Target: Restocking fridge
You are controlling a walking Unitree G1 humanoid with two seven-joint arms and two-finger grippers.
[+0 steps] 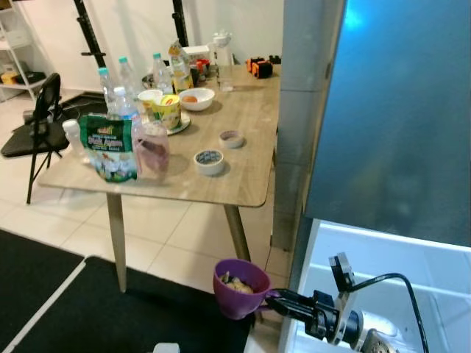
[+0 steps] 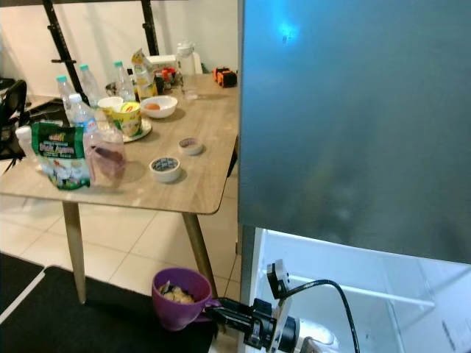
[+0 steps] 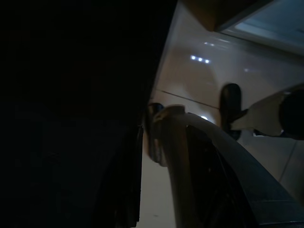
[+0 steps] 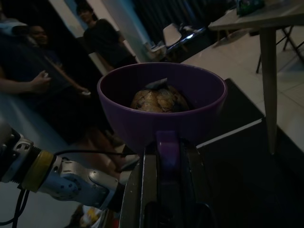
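A purple bowl (image 1: 239, 288) with dark food in it hangs low above the floor, just left of the open fridge. My right gripper (image 1: 278, 301) is shut on the bowl's handle (image 4: 167, 151), one black finger on each side, and the bowl is upright. The fridge's grey-blue door panel (image 1: 397, 118) stands on the right, with the white inner compartment (image 1: 419, 283) below it, behind my right arm. The left wrist view is very dark and shows pale floor past a curved dark shape. A silver arm (image 4: 66, 183) reaches in from the lower left of the right wrist view.
A wooden table (image 1: 246, 173) on the left carries water bottles (image 1: 124, 95), a green snack bag (image 1: 109, 147), a pink pouch (image 1: 152, 151), small bowls (image 1: 209, 161) and a yellow cup (image 1: 168, 110). A black mat (image 1: 88, 309) covers the floor beneath. Three people (image 4: 102, 42) stand behind. A black chair (image 1: 37, 125) is far left.
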